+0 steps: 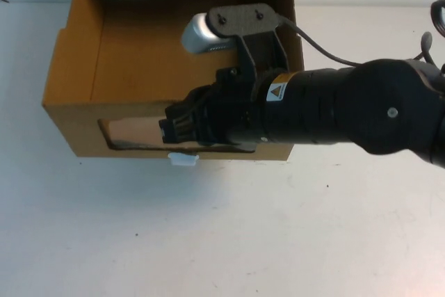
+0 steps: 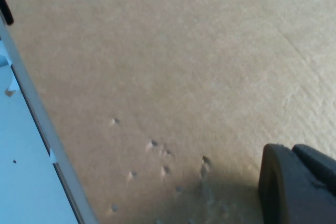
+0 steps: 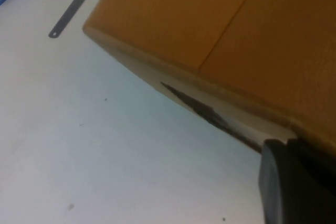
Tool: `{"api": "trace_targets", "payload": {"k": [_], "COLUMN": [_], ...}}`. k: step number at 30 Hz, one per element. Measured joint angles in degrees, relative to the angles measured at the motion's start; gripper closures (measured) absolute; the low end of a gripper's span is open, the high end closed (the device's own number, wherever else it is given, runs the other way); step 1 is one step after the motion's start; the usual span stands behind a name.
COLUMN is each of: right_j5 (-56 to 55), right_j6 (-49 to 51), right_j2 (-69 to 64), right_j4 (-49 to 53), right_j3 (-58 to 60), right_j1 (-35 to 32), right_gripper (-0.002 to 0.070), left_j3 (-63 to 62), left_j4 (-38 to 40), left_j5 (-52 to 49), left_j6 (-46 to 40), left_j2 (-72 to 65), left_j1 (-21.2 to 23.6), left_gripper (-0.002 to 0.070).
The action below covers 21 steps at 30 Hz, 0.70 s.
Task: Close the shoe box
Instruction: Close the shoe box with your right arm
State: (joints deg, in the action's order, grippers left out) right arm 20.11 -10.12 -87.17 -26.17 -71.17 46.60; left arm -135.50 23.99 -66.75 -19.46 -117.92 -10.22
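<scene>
Right gripper (image 1: 174, 129), fingers' state hidden, presses the shoe box (image 1: 139, 53) front, white pull tab (image 1: 183, 159) just below. Light, flexible cardboard; push the stiff edge, not the window. Left gripper (image 2: 294, 187) touches cardboard.

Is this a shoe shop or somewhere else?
Probably a robot test bench, not a shop. A lone shoe box sits on a plain white table, the right gripper is at its front, cables trail behind. The left gripper is close against cardboard.
</scene>
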Motion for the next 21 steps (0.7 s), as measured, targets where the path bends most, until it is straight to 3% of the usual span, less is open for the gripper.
{"api": "trace_targets", "payload": {"k": [21], "right_j5": [1.2], "right_j6": [-1.2], "right_j2": [-10.9], "right_j4": [1.6], "right_j3": [-16.0], "right_j1": [-7.6], "right_gripper": [0.0687], "left_j3": [0.0], "left_j4": [0.0], "left_j5": [-0.3], "left_j6": [0.0], "left_j2": [0.0], "left_j1": [-0.1], "left_gripper": [0.0677]}}
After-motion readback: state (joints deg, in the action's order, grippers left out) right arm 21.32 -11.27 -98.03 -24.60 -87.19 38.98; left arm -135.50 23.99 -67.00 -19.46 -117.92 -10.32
